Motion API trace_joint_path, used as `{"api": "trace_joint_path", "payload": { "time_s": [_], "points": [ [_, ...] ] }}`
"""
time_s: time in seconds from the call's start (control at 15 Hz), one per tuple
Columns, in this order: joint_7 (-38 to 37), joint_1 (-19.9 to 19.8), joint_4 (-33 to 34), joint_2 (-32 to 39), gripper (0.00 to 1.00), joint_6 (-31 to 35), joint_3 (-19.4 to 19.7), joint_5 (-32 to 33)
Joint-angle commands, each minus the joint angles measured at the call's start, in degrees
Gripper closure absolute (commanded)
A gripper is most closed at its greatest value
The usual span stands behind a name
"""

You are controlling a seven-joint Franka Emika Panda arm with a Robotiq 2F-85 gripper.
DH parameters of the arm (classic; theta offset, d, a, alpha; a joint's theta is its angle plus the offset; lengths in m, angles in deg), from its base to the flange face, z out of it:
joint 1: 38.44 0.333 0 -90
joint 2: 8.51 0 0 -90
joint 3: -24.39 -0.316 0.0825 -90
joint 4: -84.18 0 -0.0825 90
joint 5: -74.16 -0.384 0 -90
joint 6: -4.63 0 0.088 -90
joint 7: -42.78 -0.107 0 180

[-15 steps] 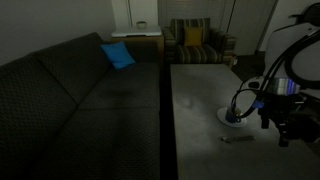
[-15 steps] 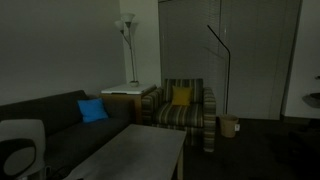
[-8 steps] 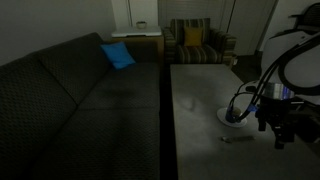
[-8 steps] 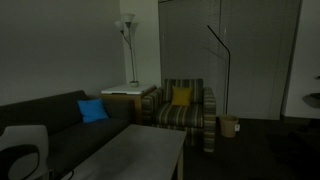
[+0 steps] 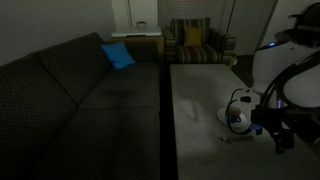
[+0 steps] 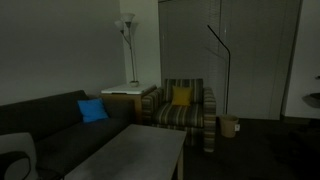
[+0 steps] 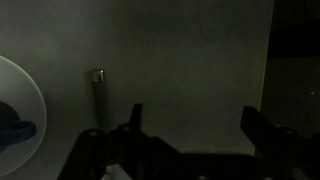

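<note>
In the wrist view my gripper is open and empty, its two dark fingers spread wide above the bare grey table. A thin dark marker-like stick with a pale tip lies on the table just left of the left finger. Further left is a white dish with a blue object in it. In an exterior view the gripper hangs low over the table's near right part, beside the white dish and the small dark stick.
A dark couch runs along the table's left side, with a blue cushion on it. A striped armchair with a yellow cushion stands behind the table. A floor lamp and a side table stand by the wall.
The arm has swung nearer and lower over the table's right part, with the gripper still beside the dish. In the other exterior view the white arm part has sunk toward the lower left corner.
</note>
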Motion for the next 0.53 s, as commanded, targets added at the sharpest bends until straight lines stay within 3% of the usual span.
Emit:
{"api": "trace_joint_path", "payload": {
  "time_s": [0.0, 0.47],
  "points": [
    [4.13, 0.32, 5.91, 5.46, 0.0, 1.19, 0.81, 2.63],
    [12.97, -4.04, 17.73, 15.35, 0.0, 4.51, -1.03, 0.06]
  ]
}}
